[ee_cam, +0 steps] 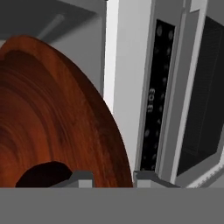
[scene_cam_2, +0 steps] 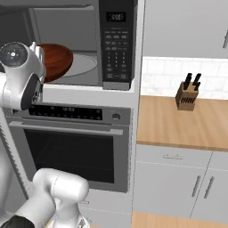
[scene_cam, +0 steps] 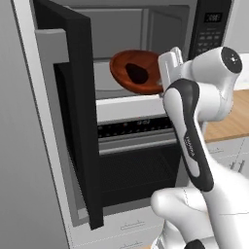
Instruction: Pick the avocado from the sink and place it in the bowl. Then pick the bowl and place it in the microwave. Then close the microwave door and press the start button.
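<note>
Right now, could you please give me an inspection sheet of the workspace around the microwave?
Surface: microwave cavity open, turntable partly bare.
Job's things: wooden bowl tilted at the cavity mouth, avocado inside it; microwave door swung open.
Clutter: knife block on the wooden counter.
Grippers: gripper shut on the bowl's rim.
Cables: nothing seen.
Surroundings: oven below, white drawers under the counter.

arm (scene_cam: 192,141) raised, jaws clamped narrow
</note>
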